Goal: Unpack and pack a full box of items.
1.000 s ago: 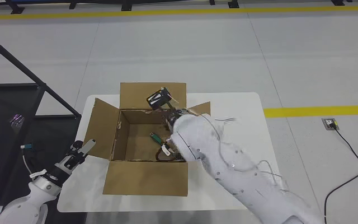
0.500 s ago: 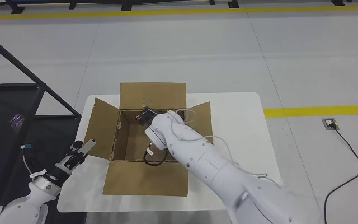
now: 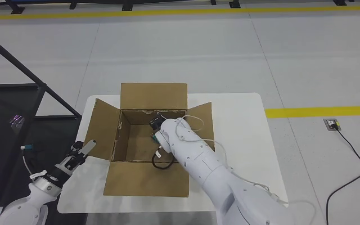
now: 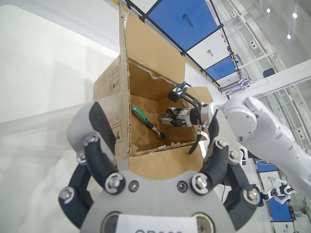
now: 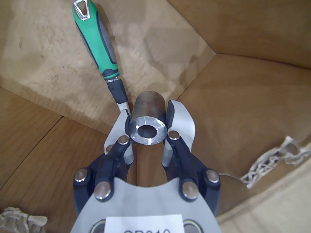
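**Right gripper holds a steel cylinder inside the box; part of the box floor is covered by the arm**

The right gripper [image 5: 148,111] is down inside the open cardboard box [image 3: 146,179], which stands on the white table [image 3: 242,112]. Its jaws are closed narrowly on a short, hollow metal cylinder [image 5: 148,103], one finger on each side. The bored end of the cylinder faces the wrist camera and its far end is hidden. Whether the cylinder touches the box floor cannot be told.

A ratchet wrench [image 5: 97,42] with a green and grey handle lies on the box floor just beside the cylinder. In the right wrist view its head is hidden behind the gripper's finger. The left wrist view shows the whole tool slanting across the floor, its head near the right gripper. From the top, the right arm covers the right part of the box interior, and just a sliver of the green handle peeks out.

The left gripper [image 3: 84,146] is outside the box, at the outer edge of the left flap, with its jaws spread wide and nothing between the pads. In its own wrist view the flap's edge stands up between the two fingers; contact cannot be made out
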Available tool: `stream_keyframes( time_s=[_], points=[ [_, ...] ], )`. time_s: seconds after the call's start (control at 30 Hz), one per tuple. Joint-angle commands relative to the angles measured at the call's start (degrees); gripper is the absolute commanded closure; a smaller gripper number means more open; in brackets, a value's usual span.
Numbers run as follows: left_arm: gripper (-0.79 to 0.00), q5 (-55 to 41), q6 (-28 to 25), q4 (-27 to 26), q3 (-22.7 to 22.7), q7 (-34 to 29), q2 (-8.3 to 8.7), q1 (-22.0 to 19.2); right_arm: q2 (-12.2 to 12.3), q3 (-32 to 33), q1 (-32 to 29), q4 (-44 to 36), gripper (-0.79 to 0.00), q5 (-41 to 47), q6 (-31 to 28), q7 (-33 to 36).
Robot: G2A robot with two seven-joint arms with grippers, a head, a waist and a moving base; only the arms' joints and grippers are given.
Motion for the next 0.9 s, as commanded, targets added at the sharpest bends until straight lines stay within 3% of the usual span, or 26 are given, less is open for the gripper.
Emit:
stream_keyframes(
  time_s=[0.0,0.13,0.2,0.3,0.43,0.67,0.7,0.73,0.8,0.87],
  points=[
    [-0.785,0.0,0.0,0.0,0.0,0.0,0.00,0.0,0.0,0.0,0.0,0.1,0.000,0.0,0.0,0.0],
    [-0.785,0.0,0.0,0.0,0.0,0.0,0.00,0.0,0.0,0.0,0.0,0.1,0.000,0.0,0.0,0.0],
    [-0.785,0.0,0.0,0.0,0.0,0.0,0.00,0.0,0.0,0.0,0.0,0.1,-0.114,0.0,0.0,0.0],
    [-0.785,0.0,0.0,0.0,0.0,0.0,0.00,0.0,0.0,0.0,0.0,0.1,-0.225,0.0,0.0,0.0],
    [-0.785,0.0,0.0,0.0,0.0,0.0,0.00,0.0,0.0,0.0,0.0,0.1,-0.259,0.0,0.0,0.0],
    [-0.785,0.0,0.0,0.0,0.0,0.0,0.00,0.0,0.0,0.0,0.0,0.1,-0.397,0.0,0.0,0.0],
    [-0.785,0.0,0.0,0.0,0.0,0.0,0.00,0.0,0.0,0.0,0.0,0.1,-0.603,0.0,0.0,0.0],
    [-0.785,0.0,0.0,0.0,0.0,0.0,0.00,0.0,0.0,0.0,0.0,0.1,-0.677,0.0,0.0,0.0],
    [-0.785,0.0,0.0,0.0,0.0,0.0,0.00,0.0,0.0,0.0,0.0,0.1,-0.785,0.0,0.0,0.0],
    [-0.785,0.0,0.0,0.0,0.0,0.0,0.00,0.0,0.0,0.0,0.0,0.1,-0.785,0.0,0.0,0.0]
  ],
)
